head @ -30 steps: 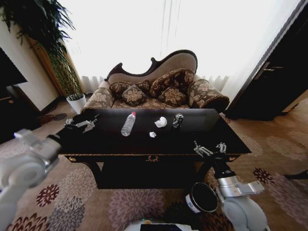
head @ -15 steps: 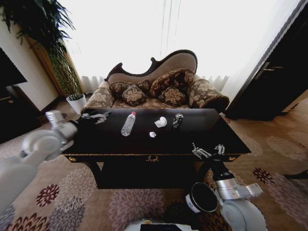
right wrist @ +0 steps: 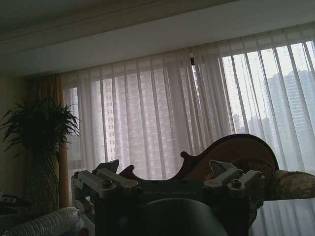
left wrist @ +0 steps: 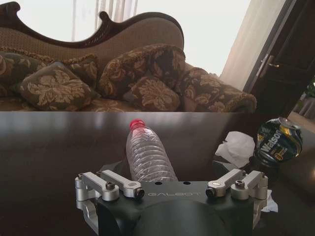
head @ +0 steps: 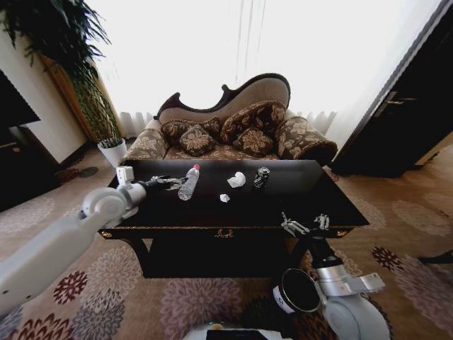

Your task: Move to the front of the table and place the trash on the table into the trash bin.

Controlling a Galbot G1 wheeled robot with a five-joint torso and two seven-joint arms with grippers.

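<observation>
- Head view: the dark glossy tabletop [head: 283, 190] stands directly ahead, with a patterned sofa [head: 233, 131] behind it and bright curtained windows beyond.
- Left gripper [head: 172, 182]: extended over the left part of the tabletop, just beside the lower end of a clear plastic water bottle [head: 189, 182]. In the left wrist view the left gripper [left wrist: 173, 191] has its fingers spread wide, with nothing between them, and the water bottle [left wrist: 146, 155] lies directly ahead of it, its red cap pointing toward the sofa.
- Right gripper [head: 306, 224]: raised at the front right edge of the tabletop, pointing upward. In the right wrist view its fingers [right wrist: 114, 180] stand wide apart and hold nothing.
- Trash, item 1: a crumpled white paper ball [head: 236, 180] lies near the centre of the tabletop, right of the bottle.
- Trash, item 2: a small dark drink can [head: 262, 176] stands just beside the paper ball, on its right. The left wrist view shows the can [left wrist: 278, 140] dented, with the paper ball [left wrist: 237, 147] next to it.
- Trash, item 3: a small white paper scrap [head: 224, 198] lies in front of the paper ball, nearer the robot.
- Trash bin [head: 298, 290]: round and black, on the patterned carpet [head: 191, 297] below the front right corner of the table, beside the right arm.
</observation>
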